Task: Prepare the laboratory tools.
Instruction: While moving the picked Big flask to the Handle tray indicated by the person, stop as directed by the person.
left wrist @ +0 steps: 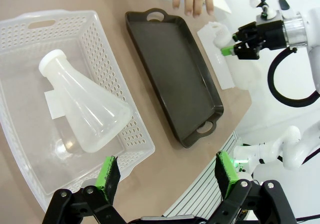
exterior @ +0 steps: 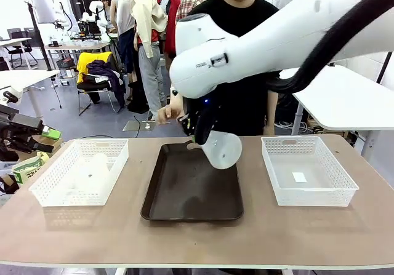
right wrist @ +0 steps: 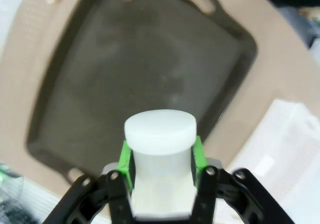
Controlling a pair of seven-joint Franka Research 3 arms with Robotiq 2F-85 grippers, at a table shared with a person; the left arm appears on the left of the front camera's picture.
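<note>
One frosted conical flask (exterior: pixel 223 151) hangs tilted over the far part of the dark tray (exterior: pixel 184 195), and my right gripper (exterior: pixel 197 138) is shut on its neck. In the right wrist view the flask's neck and rim (right wrist: pixel 160 131) sit between the green pads (right wrist: pixel 125 161), with the tray (right wrist: pixel 125 73) below. A second flask (left wrist: pixel 87 111) lies on its side in the left white basket (left wrist: pixel 107 48), also seen as a pale flask (exterior: pixel 92 169) from the front. My left gripper (left wrist: pixel 167 176) hovers open off to the left of that basket, holding nothing.
A second white mesh basket (exterior: pixel 308 170) stands right of the tray, holding only a small label. A person stands at the far edge with a hand (exterior: pixel 165 114) near the tray's far handle. My right arm (exterior: pixel 277 41) crosses above the table's middle.
</note>
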